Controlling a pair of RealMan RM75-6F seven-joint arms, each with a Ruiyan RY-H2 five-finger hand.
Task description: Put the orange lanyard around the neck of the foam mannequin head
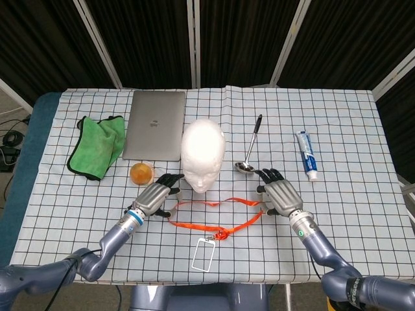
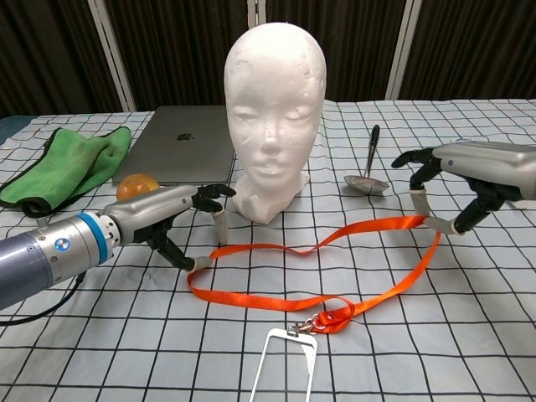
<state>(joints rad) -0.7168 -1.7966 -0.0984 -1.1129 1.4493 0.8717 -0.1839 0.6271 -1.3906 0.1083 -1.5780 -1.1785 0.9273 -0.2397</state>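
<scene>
My left hand has its fingers apart at the left end of the lanyard, not gripping. The strap lies on the bench before the foam head. My right hand pinches its right end. Lifting and looping remain.

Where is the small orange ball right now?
In the head view, the orange ball sits left of the foam mannequin head, just in front of the laptop and beyond the left hand.
</scene>
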